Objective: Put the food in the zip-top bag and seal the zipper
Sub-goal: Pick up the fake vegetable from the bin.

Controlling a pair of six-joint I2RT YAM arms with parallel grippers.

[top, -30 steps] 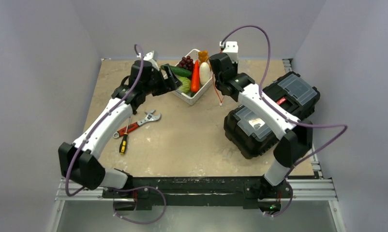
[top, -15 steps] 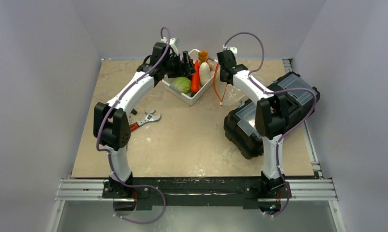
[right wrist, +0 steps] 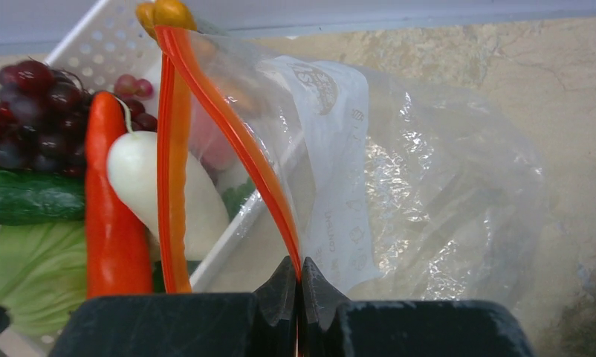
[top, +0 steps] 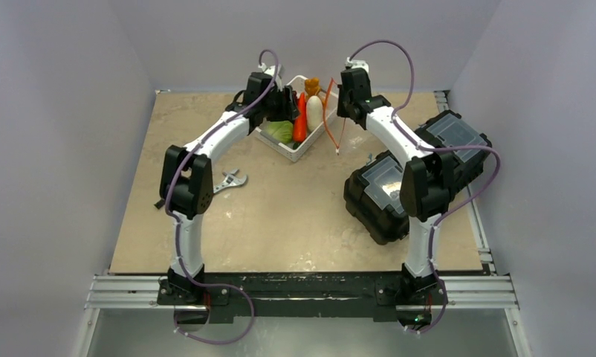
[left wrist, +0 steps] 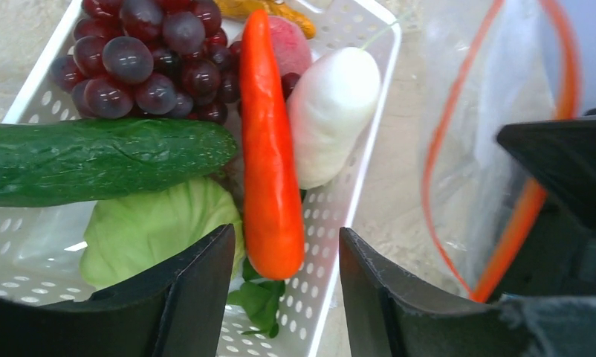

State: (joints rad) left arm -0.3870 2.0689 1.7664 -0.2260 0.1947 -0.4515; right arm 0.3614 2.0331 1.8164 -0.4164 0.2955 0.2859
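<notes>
A wrench (top: 232,180) lies near on the left. Farther back, the right gripper (right wrist: 296,271) is pinched tight on the orange zipper (right wrist: 235,134), and the clear zip-top bag (right wrist: 429,186) hangs from it, mouth open, just right of the white basket (left wrist: 339,216). The left gripper (left wrist: 285,245) hovers over the basket, fingers apart, still above the food and not yet around the carrot (left wrist: 265,149) — the food (left wrist: 94,160) lies in the basket.

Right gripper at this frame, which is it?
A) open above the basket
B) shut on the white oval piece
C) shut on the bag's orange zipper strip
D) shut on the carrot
C: in the right wrist view the right gripper has its fingertips together, pinching the zipper strip of the bag between them.
</notes>
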